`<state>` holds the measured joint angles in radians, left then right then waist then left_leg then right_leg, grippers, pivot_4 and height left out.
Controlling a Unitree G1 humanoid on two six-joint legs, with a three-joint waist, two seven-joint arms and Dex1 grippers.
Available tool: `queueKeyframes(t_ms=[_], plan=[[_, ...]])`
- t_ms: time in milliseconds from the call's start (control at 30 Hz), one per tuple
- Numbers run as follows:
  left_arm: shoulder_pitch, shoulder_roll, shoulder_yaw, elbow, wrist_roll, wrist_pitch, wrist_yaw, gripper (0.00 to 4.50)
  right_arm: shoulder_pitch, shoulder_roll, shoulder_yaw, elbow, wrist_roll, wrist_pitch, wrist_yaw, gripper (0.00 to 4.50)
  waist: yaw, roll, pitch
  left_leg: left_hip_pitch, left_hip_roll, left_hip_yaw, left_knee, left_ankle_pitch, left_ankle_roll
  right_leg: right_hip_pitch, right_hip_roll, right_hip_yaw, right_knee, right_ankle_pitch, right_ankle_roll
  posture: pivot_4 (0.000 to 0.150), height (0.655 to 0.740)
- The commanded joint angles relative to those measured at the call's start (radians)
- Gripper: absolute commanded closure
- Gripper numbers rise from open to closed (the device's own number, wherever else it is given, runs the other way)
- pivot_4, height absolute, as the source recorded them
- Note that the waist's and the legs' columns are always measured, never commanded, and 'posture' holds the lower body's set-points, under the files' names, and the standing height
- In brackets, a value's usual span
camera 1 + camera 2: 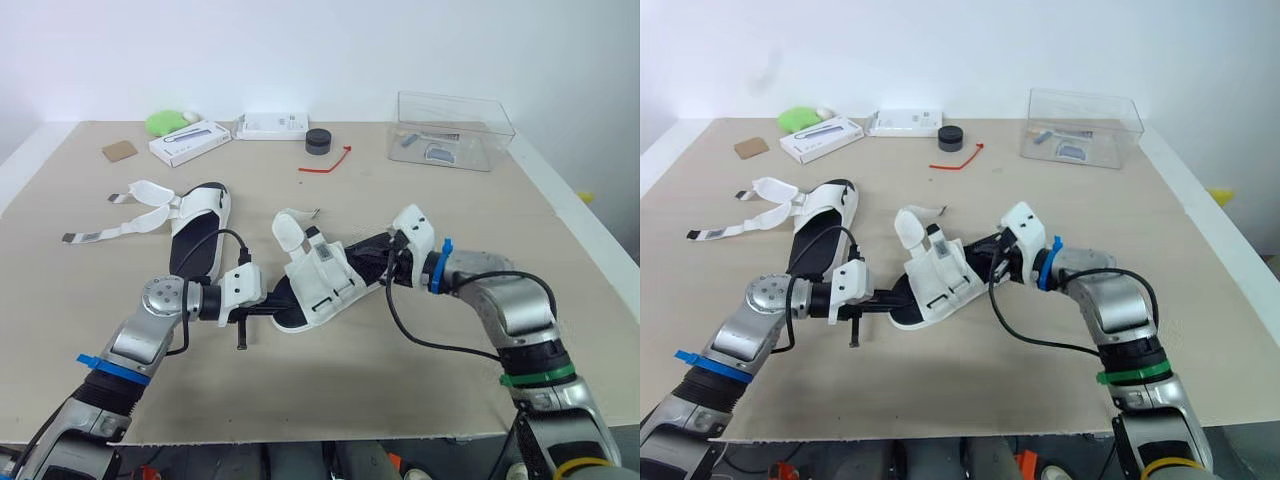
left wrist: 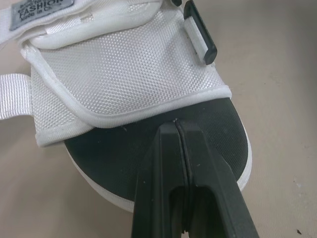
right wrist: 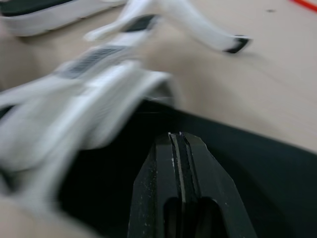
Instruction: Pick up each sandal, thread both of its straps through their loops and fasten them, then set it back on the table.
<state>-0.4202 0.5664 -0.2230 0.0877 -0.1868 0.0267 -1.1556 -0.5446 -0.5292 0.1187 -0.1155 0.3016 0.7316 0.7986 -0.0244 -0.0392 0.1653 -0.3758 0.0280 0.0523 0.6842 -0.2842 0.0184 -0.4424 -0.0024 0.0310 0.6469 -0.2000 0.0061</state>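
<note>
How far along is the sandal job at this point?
Nothing looks finished yet. In hand: the near sandal, with the left gripper at one end and the right gripper at the other, both shut against its black footbed; one strap sticks up free. Left: the far sandal, straps splayed loose on the table.

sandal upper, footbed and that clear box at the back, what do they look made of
Sandal upper: white woven synthetic fabric, matte; a fine mesh weave and stitched edging show.
Footbed: black, smooth and matte, probably foam or rubber.
Clear box: transparent rigid plastic, possibly acrylic; its glossy walls let the contents show through.
</note>
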Motion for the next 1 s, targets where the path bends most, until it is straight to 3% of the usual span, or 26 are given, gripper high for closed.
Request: queueKeyframes(t_ms=[33,600,1000], plan=[[-0.023,0.003,0.010,0.021,0.006,0.000,0.001,4.50,0.040,0.003,0.021,-0.117,0.033,0.049,-0.004,4.46,0.001,0.000,0.000,0.000,0.000,0.000,0.000,0.000,0.000,0.000,0.001,0.000,0.000,0.000,0.000,0.150,0.7400],[-0.034,0.003,0.015,0.036,0.002,-0.006,-0.009,4.50,0.148,-0.112,0.056,-0.369,0.164,0.239,0.058,4.46,0.001,0.000,0.000,-0.001,-0.001,-0.001,0.000,-0.001,0.000,0.000,0.002,0.000,0.000,-0.003,0.002,0.150,0.7400],[-0.032,0.004,0.011,0.040,-0.002,-0.013,-0.022,4.50,0.163,-0.154,0.054,-0.394,0.200,0.265,0.041,4.46,0.001,0.000,0.000,-0.001,-0.001,-0.001,0.000,-0.001,0.000,0.000,0.002,0.000,0.000,-0.003,0.002,0.150,0.7400]])
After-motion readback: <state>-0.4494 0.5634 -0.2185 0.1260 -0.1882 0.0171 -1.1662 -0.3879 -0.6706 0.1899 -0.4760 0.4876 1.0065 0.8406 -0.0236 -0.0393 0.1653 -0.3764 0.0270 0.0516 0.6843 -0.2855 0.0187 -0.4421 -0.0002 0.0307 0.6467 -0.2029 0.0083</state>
